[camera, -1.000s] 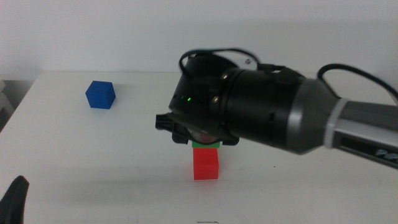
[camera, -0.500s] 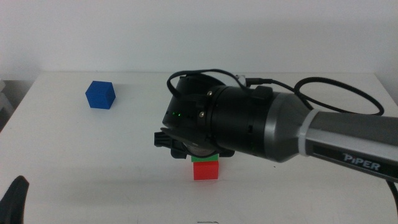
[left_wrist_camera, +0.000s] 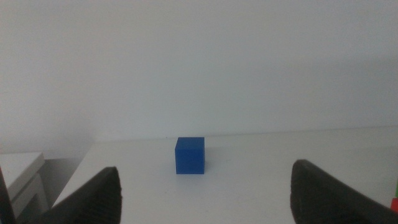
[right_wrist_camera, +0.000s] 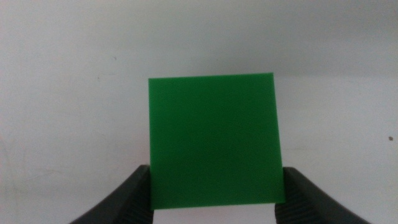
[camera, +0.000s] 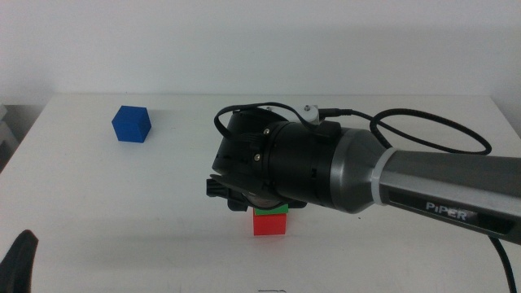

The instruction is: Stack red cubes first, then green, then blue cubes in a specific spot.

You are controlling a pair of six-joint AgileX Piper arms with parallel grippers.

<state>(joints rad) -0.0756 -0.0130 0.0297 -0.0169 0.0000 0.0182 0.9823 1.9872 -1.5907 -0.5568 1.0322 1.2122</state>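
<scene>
The red cube [camera: 269, 224] sits on the white table in front of centre. The green cube [camera: 273, 210] shows as a thin strip right on top of it, under my right arm. My right gripper [camera: 260, 201] points down over the stack. In the right wrist view its jaws [right_wrist_camera: 216, 199] press both sides of the green cube [right_wrist_camera: 214, 146], which hides the red cube. The blue cube [camera: 132, 124] stands alone at the far left, also in the left wrist view [left_wrist_camera: 190, 155]. My left gripper [left_wrist_camera: 205, 193] is open and empty, waiting at the near left corner [camera: 20, 259].
The right arm's thick dark wrist [camera: 326, 163] and its cable cover the table's middle and right. The table's left edge [camera: 24, 134] runs close to the blue cube. Bare white tabletop [camera: 122, 203] lies between the blue cube and the stack.
My right arm has come down and forward with the green cube, so less of the red cube shows beneath it. The blue cube and the left gripper have not moved.
</scene>
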